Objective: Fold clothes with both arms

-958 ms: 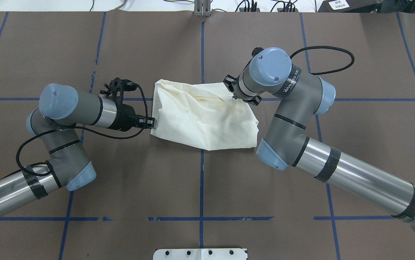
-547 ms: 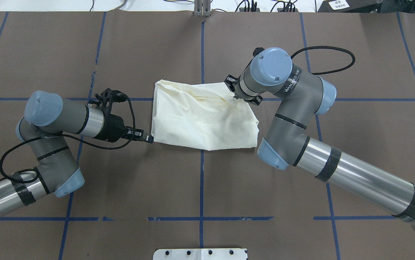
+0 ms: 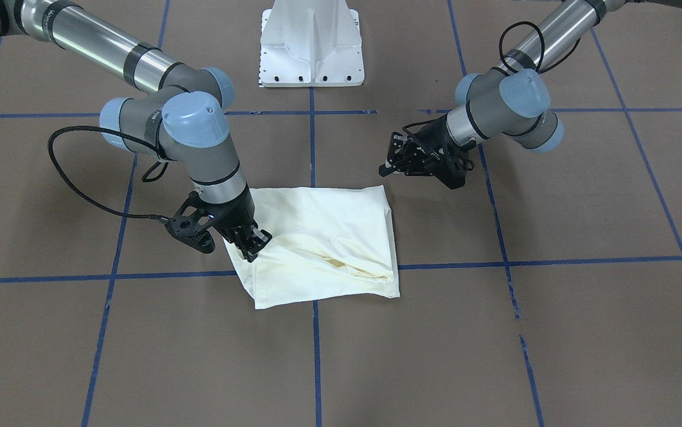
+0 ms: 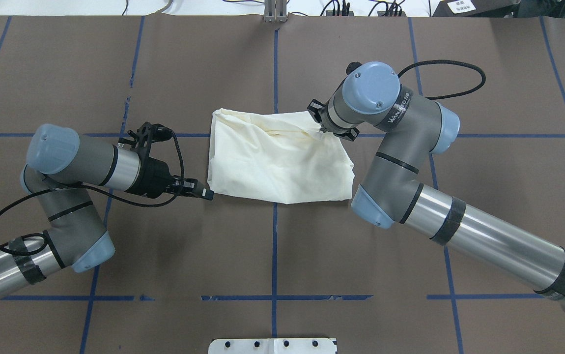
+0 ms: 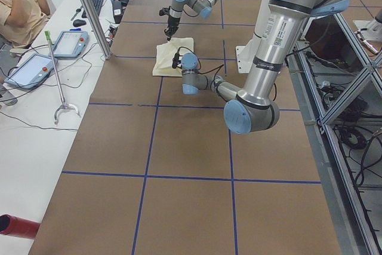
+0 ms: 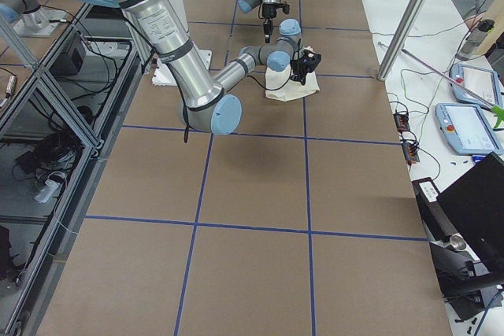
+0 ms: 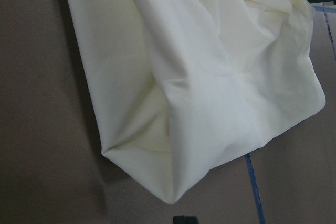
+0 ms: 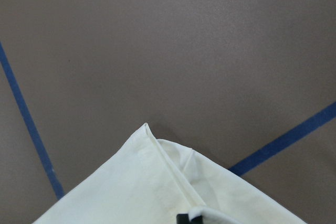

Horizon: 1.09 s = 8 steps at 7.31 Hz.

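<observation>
your cream shirt (image 4: pixel 277 160) lies folded into a rough rectangle, plain side up, in the middle of the brown surface (image 4: pixel 272 255), across the blue tape lines (image 4: pixel 274 73). the right gripper (image 3: pixel 253 244) points down at the shirt's far right corner, its jaws pinching the cloth there. the left gripper (image 4: pixel 207 193) sits low, just off the near left corner and clear of the cloth; its jaws look pressed together on nothing.
</observation>
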### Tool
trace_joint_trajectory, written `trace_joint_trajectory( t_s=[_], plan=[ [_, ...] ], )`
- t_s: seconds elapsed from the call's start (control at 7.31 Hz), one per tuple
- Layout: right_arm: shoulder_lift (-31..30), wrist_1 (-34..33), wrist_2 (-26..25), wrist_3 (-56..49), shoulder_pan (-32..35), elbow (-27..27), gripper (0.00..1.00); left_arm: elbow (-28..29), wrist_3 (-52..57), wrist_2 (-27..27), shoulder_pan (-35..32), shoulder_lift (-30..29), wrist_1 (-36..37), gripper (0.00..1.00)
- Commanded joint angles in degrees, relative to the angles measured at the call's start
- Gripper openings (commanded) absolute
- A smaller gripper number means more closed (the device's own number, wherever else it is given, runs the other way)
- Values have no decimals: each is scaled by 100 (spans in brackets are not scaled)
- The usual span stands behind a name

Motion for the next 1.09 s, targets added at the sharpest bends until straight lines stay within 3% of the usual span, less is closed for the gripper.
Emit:
trace_joint_trajectory(
  t_s=[0.0,0.14,0.55,0.96],
  plan=[
    [1,0,15,-299,61,1,54,-107,-370,233,-70,-299,294,0],
    [-8,0,6,-310,61,1,100,-37,-362,522,-44,-536,732,0],
    [-26,18,313,-494,158,89,100,525,-310,709,-26,-600,718,0],
    [-26,9,331,-512,175,133,100,508,-318,709,9,-346,736,0]
  ],
)
